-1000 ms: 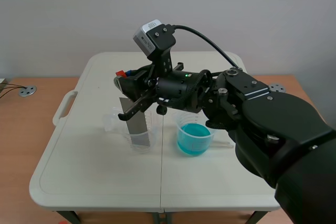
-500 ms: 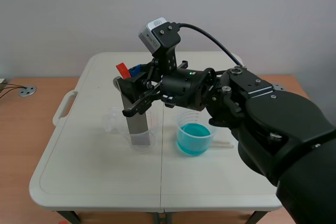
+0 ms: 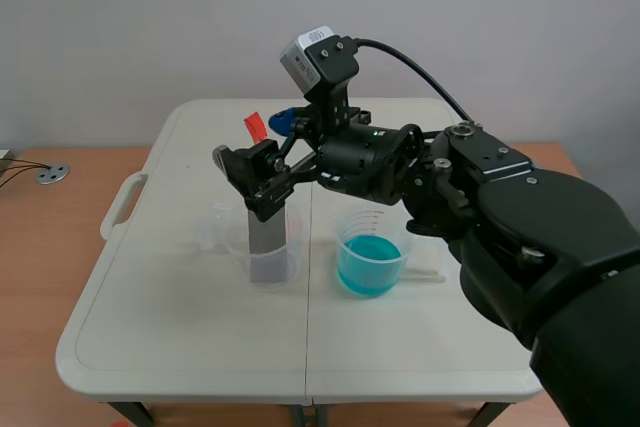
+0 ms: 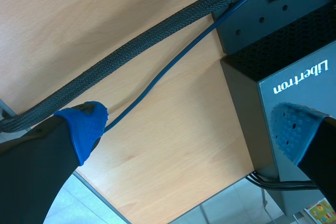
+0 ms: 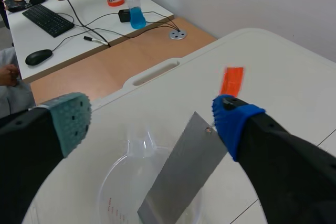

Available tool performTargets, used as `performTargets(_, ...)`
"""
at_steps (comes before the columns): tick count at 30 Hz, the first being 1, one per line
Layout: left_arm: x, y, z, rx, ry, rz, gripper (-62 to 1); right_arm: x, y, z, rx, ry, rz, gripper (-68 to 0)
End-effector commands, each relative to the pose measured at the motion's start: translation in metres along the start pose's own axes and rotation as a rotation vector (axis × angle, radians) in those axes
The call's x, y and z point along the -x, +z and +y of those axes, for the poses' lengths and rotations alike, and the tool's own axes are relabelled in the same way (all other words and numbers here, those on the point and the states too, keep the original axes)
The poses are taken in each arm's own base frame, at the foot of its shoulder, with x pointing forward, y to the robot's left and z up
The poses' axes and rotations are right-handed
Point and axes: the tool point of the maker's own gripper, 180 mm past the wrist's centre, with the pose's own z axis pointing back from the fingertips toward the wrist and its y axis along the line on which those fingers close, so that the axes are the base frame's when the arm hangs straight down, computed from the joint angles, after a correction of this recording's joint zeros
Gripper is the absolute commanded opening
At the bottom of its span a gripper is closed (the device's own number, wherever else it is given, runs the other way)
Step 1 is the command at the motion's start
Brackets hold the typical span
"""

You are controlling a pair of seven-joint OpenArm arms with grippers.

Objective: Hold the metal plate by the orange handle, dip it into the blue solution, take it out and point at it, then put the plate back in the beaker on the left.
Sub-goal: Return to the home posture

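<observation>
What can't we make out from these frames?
1. Right wrist view: the frame edge cuts off the lower end of the metal plate and the base of the beaker; the blue solution is out of frame.
2. Scene view: the right gripper hides where the orange handle joins the plate.
3. Left wrist view: the left gripper faces a wooden surface and cables; the table is out of sight.

The right arm extends past the middle, raised, with the right claw spread wide. The left claw also has its fingers apart.
</observation>
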Motion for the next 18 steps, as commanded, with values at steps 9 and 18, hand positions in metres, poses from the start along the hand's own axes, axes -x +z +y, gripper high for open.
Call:
performTargets(9,0.003,0.001,-0.009,0.020,0.005,0.000,1.4,-0.026,0.015,-0.033,0.123,0.073,-0.079,-1.1)
performTargets(18,0.002,0.001,-0.007,0.019,0.001,-0.001,1.4,-0.038,0.061,-0.043,0.220,0.165,-0.070,-1.1)
